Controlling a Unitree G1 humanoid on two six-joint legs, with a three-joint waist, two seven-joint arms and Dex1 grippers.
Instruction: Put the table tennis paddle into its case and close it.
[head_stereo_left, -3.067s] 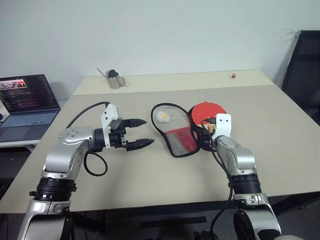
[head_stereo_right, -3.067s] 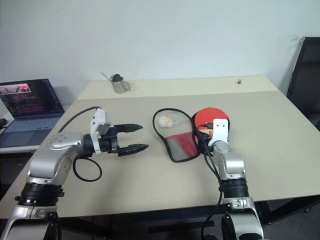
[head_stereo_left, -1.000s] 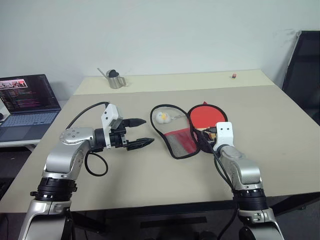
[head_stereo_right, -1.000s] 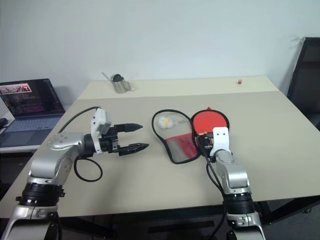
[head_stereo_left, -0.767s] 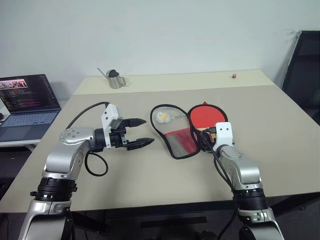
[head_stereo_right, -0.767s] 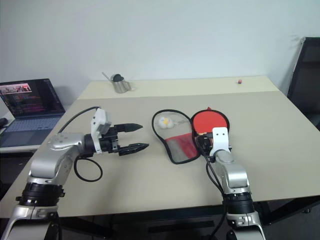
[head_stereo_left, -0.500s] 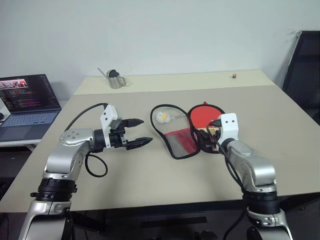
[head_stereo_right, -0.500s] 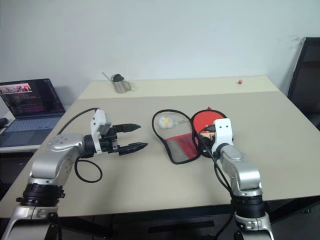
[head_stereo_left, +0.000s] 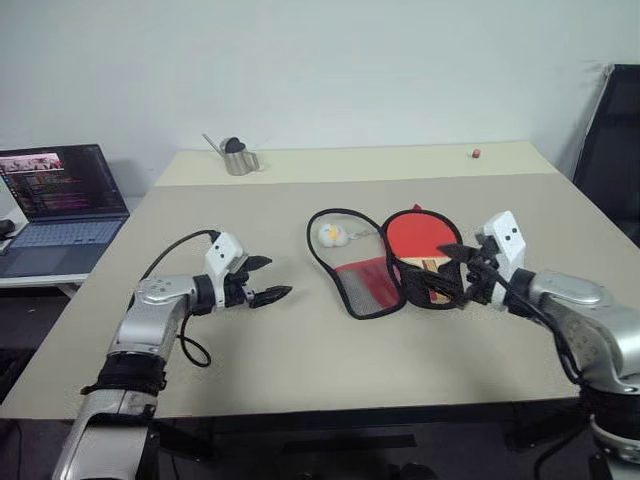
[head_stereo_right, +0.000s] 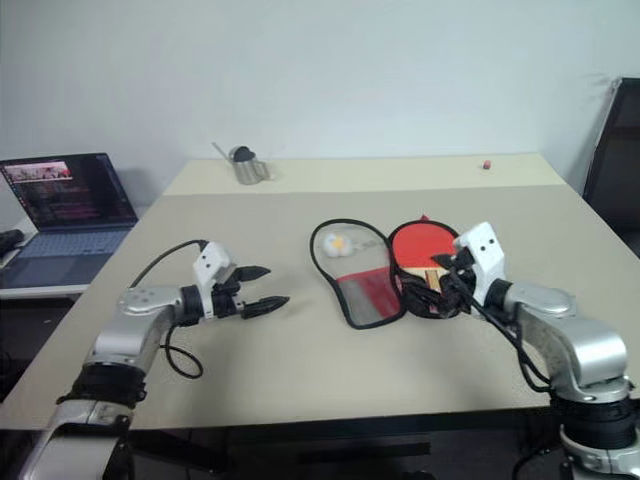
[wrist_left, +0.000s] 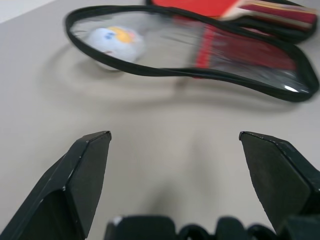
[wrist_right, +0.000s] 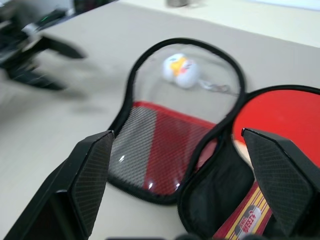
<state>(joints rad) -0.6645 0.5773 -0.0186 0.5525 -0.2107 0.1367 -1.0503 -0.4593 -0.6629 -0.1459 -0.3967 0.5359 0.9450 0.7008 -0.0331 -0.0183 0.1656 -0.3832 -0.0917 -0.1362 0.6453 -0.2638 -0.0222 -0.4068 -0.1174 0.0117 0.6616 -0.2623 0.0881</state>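
Claws spread, empty: left claw (head_stereo_left: 268, 280) over bare table (head_stereo_left: 300, 350), right claw (head_stereo_left: 456, 274) over open case (head_stereo_left: 365, 262).

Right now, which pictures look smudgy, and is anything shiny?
In the left wrist view the case, the little ball and the paddle look smeared. In the right wrist view the left gripper is a blurry streak, and the case's clear flap shows small white glints. Both eye views look sharp, with soft shadows on the table.
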